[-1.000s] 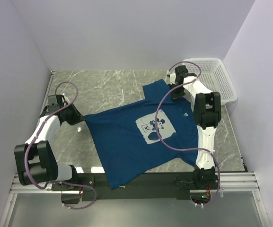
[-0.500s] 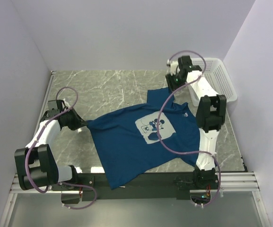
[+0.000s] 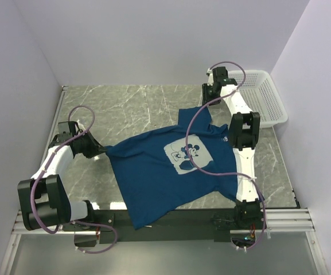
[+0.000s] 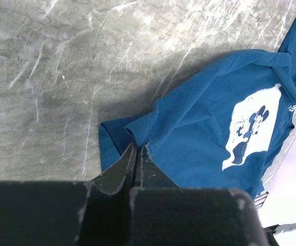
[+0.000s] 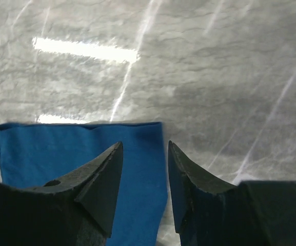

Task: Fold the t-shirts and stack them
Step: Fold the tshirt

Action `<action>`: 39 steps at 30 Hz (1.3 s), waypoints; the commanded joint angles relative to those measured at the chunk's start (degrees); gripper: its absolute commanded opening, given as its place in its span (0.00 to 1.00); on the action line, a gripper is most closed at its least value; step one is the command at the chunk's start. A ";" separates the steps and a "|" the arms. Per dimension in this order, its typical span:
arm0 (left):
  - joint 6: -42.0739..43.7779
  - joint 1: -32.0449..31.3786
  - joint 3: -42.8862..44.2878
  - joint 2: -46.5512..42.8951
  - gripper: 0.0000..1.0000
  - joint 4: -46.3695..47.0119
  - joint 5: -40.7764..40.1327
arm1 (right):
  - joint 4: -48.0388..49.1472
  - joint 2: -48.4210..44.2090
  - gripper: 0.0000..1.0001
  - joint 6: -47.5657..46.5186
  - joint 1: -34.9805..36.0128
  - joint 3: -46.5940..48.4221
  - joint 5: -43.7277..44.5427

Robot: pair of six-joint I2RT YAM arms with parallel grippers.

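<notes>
Across the table (image 3: 125,103) lies the t-shirt (image 3: 165,172), print up, spread nearly flat but skewed, with one hem corner reaching the near edge. It is soft, light cotton. It is limp and sure to sag and drag rather than hold shape, so I judge hems, sleeve ends and shoulders the best places to pinch, both layers together. My left gripper (image 4: 137,149) is clamped tight on a bunched fold at the far hem corner. My right gripper (image 5: 144,145) hangs over the far sleeve's edge, jaws about half apart, gripping nothing. A basket (image 3: 263,94) sits at the far right corner.
</notes>
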 commanded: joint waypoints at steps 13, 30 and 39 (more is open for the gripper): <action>0.76 0.31 -0.60 -0.46 0.01 2.19 1.98 | -1.54 5.44 0.47 0.57 -3.85 5.67 -9.79; 0.67 0.22 -0.78 -0.46 0.00 2.19 1.63 | -3.91 6.49 0.39 -4.98 -2.00 6.37 -9.00; 0.76 0.31 -0.78 -0.19 0.00 2.37 1.72 | -4.09 5.62 0.06 -6.30 -1.91 5.76 -9.89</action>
